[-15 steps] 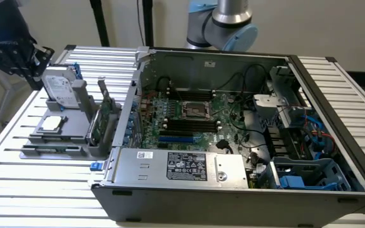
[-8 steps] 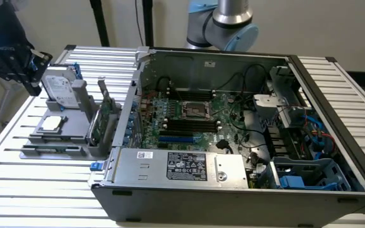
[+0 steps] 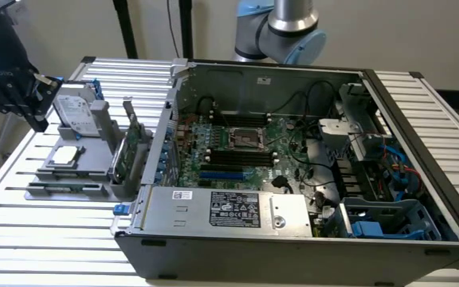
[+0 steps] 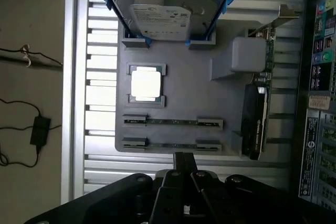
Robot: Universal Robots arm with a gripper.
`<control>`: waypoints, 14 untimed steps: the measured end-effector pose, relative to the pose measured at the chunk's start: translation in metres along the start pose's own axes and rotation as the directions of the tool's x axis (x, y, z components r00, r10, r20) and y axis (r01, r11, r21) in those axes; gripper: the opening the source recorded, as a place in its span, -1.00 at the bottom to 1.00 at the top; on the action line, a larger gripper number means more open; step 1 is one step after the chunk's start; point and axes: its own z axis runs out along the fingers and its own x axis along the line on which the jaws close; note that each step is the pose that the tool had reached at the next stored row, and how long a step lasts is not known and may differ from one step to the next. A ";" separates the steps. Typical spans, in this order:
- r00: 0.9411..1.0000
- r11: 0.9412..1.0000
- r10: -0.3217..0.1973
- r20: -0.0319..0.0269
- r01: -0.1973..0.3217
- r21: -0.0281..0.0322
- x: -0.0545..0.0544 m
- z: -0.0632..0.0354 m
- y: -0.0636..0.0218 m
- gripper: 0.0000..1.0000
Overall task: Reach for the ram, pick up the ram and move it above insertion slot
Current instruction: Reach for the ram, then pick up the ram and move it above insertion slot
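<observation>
Dark and blocky, the hand [image 4: 184,157] hangs over the near edge of the grey tray [image 4: 178,85]. Its two fingertips [image 4: 180,162] lie together with no gap that can be seen, and they hold nothing. In the exterior view the hand [image 3: 36,122] sits at that view's left, beside the hard drive [image 3: 74,110], with its upper part cut off by the frame.

The ram [image 4: 173,122] rests edge-on in the tray between two small grey holders and shows as a thin line, so its chips cannot be made out. A second pair of holders lies nearer the hand. The fingertips stop just short of that pair, and its middle is in plain view.

The processor [image 4: 145,83] lies flat just beyond the ram. The hard drive [image 4: 168,9] is partly cut off by the frame edge. The expansion card [image 4: 257,124] stands on edge in the tray, at the side next to the open computer case [image 3: 293,251].
</observation>
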 end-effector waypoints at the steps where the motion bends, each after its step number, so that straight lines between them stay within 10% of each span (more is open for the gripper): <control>1: 1.000 1.000 0.000 0.000 0.000 0.000 0.000 0.0000 -0.0004 -0.79; 14: 1.000 1.000 0.000 0.000 0.000 -0.001 0.000 0.0000 -0.0004 -0.79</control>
